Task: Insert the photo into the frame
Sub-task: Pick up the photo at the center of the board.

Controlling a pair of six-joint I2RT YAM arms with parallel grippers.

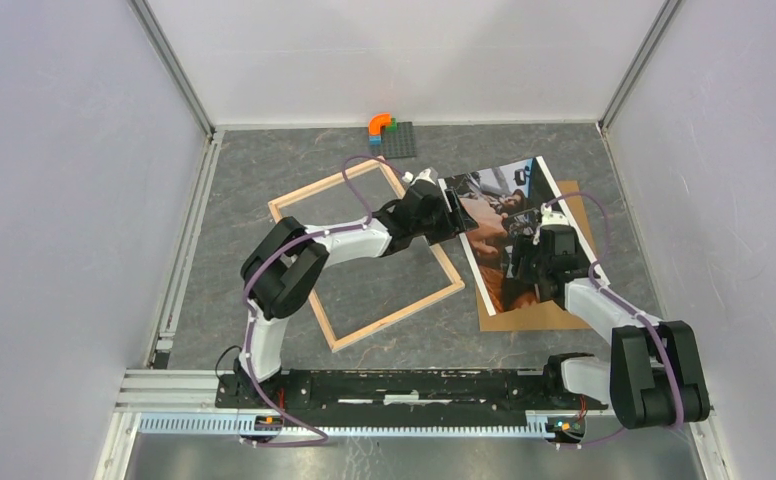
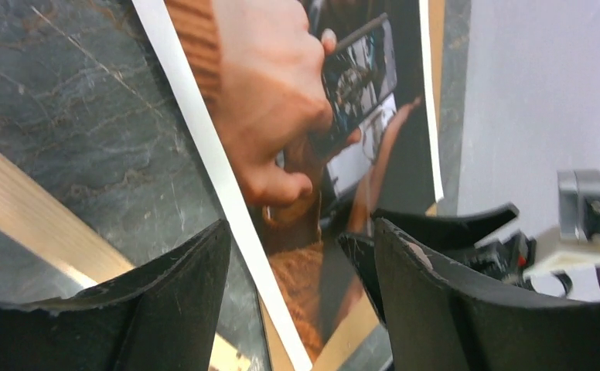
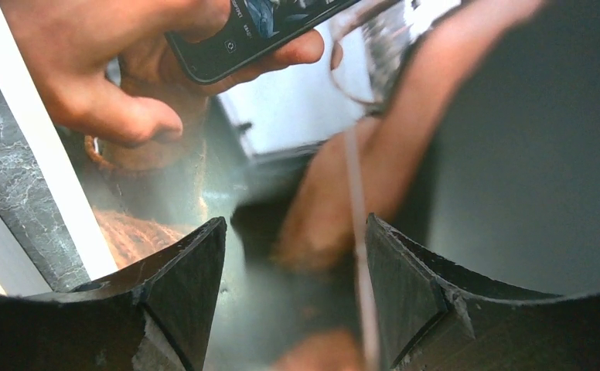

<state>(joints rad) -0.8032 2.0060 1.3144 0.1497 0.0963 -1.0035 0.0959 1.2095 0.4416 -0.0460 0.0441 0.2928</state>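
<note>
Glossy photo (image 1: 509, 205) on brown board (image 1: 524, 315), pale wooden frame (image 1: 394, 318) beside; left tool (image 2: 301, 232), right tool (image 3: 297, 220) parted, empty

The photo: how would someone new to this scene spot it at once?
Look right of the pale wooden frame. The photo lies tilted atop a brown board. Only it is glossy, white-edged, and shows hands holding a phone.

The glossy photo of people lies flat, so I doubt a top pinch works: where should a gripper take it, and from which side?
Probably its long white-margined edge, approached low from the side of the pale wooden frame. The glossy photo is thin and flat on the brown backing board, but that edge seems partly to overhang the board, giving a finger room beneath.
</note>
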